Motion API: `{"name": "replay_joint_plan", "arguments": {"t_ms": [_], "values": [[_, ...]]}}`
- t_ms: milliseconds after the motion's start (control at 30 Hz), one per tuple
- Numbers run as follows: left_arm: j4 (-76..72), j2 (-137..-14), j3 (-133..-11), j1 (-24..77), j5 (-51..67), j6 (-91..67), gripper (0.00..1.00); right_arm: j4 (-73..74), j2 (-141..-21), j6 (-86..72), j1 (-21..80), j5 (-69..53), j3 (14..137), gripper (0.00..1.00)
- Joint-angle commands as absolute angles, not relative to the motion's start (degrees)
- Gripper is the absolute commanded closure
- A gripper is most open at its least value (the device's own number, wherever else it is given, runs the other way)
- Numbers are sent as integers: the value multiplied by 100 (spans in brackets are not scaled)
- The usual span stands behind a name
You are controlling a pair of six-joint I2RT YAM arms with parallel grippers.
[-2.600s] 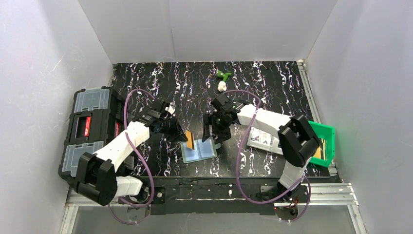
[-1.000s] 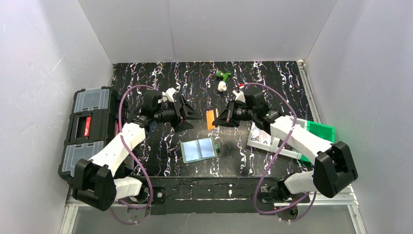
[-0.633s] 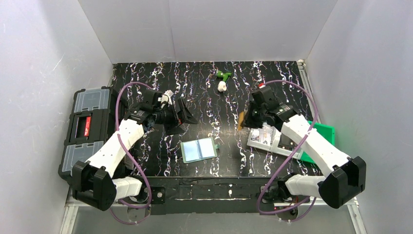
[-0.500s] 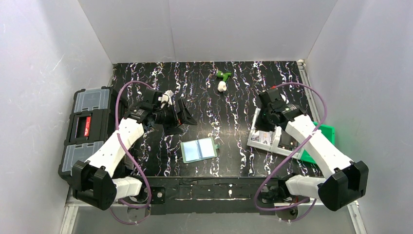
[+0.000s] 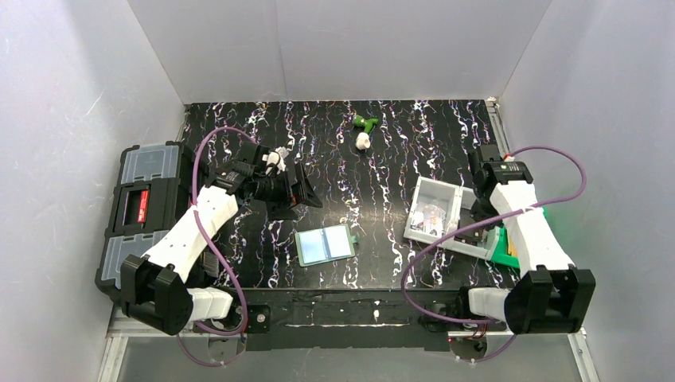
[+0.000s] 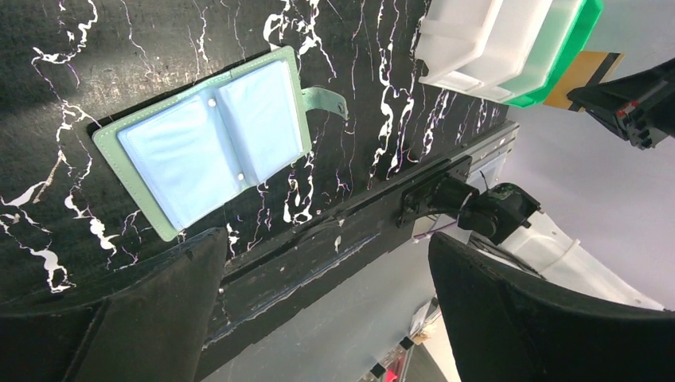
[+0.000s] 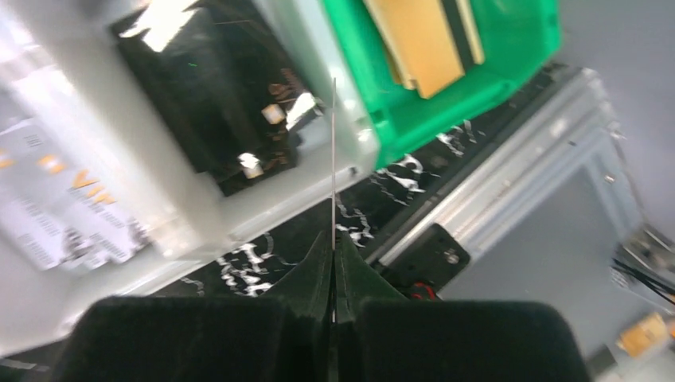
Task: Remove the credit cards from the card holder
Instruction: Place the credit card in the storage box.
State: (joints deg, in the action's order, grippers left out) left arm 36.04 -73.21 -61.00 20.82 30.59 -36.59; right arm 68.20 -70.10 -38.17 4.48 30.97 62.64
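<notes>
The card holder [image 5: 324, 244] lies open and flat on the black marbled table, its pale blue pockets facing up and its snap tab to the right; the left wrist view shows the holder [image 6: 203, 139] too. My left gripper [image 5: 306, 191] hovers behind and to its left, open and empty, as the gripper [image 6: 326, 239] also appears in its own view. My right gripper [image 7: 333, 239] is shut on an orange credit card [image 6: 587, 72], seen edge-on [image 7: 333, 159], over the white tray and green bin. In the top view this gripper [image 5: 481, 219] is at the far right.
A white tray [image 5: 434, 195] holds printed cards [image 5: 430, 221]. The green bin [image 7: 477, 64] beside it holds orange cards [image 7: 426, 40]. A black toolbox [image 5: 147, 211] stands at the left edge. A small green and white toy [image 5: 364, 131] lies at the back.
My right arm carried the orange card from the middle of the table to the right, over the tray and bin. My left gripper opened wide and rose slightly.
</notes>
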Motion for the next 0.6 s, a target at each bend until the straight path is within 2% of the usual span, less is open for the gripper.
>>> {"name": "replay_joint_plan", "arguments": {"t_ms": [0, 267, 567], "values": [[3986, -7279, -6357, 2110, 3178, -3369, 2, 7434, -7371, -3846, 91, 3855, 6739, 99], [4186, -7223, -6357, 2119, 3308, -3153, 2, 7592, -8063, -3794, -702, 4085, 7115, 99], [4255, -7099, -6216, 2122, 3426, -3076, 2, 7546, -8640, -3727, -1062, 4013, 7377, 99]]}}
